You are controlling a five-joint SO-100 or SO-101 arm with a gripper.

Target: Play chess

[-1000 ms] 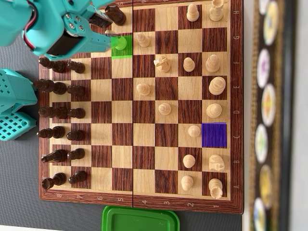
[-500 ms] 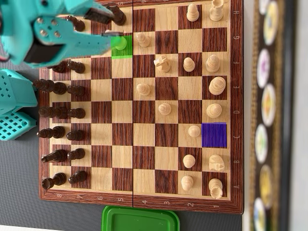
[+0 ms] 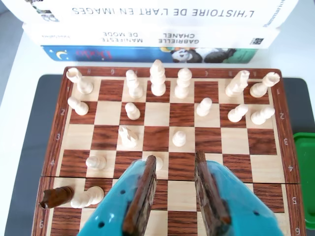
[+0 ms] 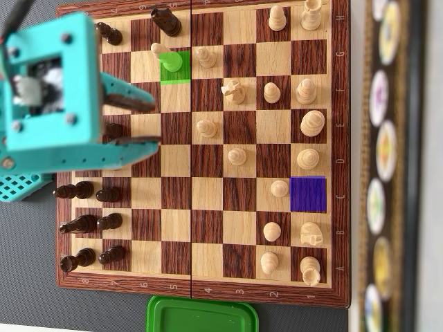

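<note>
A wooden chessboard (image 4: 208, 287) fills both views. White pieces stand on the right in the overhead view, such as a knight (image 4: 234, 90), and dark pieces (image 4: 86, 223) on the left. A green-tinted square (image 4: 176, 72) sits beside a white pawn (image 4: 160, 50), and a purple-tinted square (image 4: 308, 194) is empty. My teal gripper (image 4: 154, 123) hovers over the left-middle of the board, open and empty. In the wrist view the gripper (image 3: 175, 158) has bare squares between its brown pads (image 3: 142, 191). A white pawn (image 3: 158, 163) peeks out by the left pad. A dark piece (image 3: 55, 196) and a white pawn (image 3: 87, 196) appear tilted at lower left.
A stack of books (image 3: 162, 29) lies past the white back rank; it also runs along the right edge in the overhead view (image 4: 387, 166). A green plastic lid (image 4: 201, 315) sits beside the board, also seen in the wrist view (image 3: 306, 177). The board rests on a dark mat (image 4: 28, 277).
</note>
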